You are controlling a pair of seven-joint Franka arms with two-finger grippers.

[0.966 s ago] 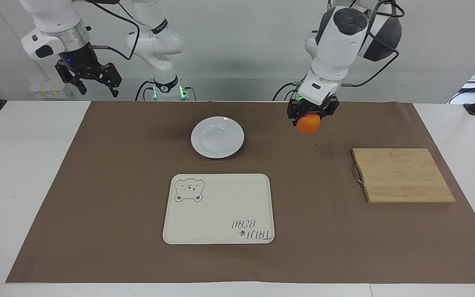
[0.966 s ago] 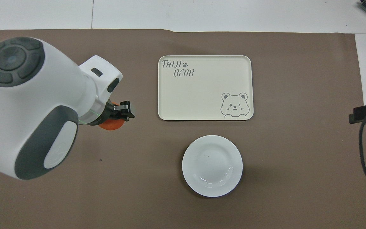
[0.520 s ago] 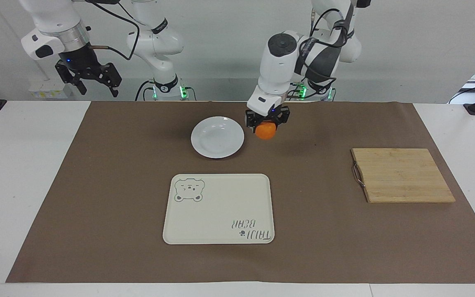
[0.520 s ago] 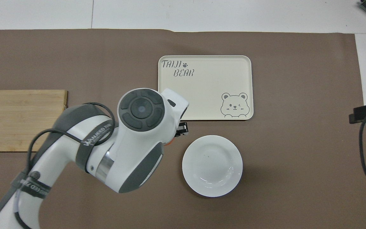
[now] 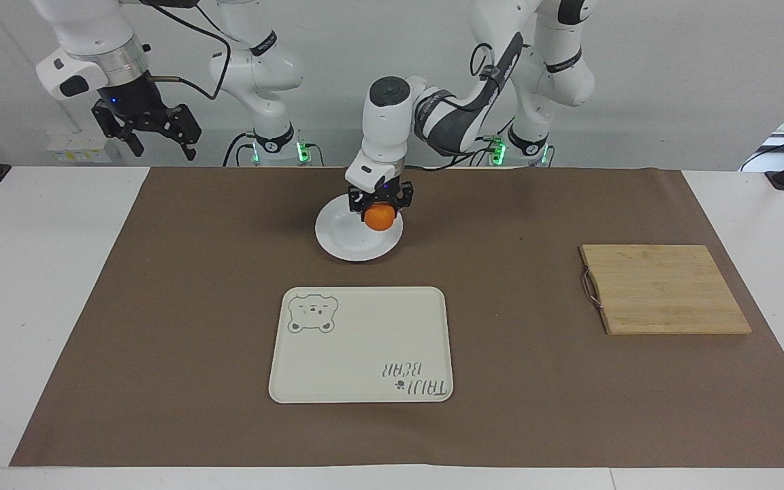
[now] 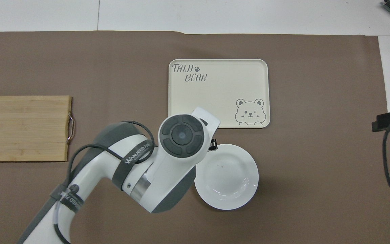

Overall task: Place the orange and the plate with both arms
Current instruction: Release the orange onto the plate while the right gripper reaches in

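Surface (image 5: 58, 272) layout unchanged over the last second: brown mat (image 5: 535, 381), cream bear-print tray (image 5: 361, 344), bamboo cutting board (image 5: 664, 288) toward the left arm's end, white plate (image 5: 348, 241) nearer the robots than the tray. Left arm (image 5: 433, 116) has swung across from over bare mat near the cutting board and now reaches toward the middle of the table; in the overhead view its wrist housing covers the plate's rim on the left arm's side. Left end effector (image 5: 380, 204) clamped on the orange (image 5: 380, 218), carried along with it and now hanging over the plate's edge toward the left arm's end, not yet resting on the dish as far as the facing view shows. Judgement: transport leg nearly complete; remaining are a small shift toward plate centre, a lowering and a release. Right arm waits, right end effector (image 5: 154, 129) raised off the mat's corner at its own end, fingers spread, holding nothing.
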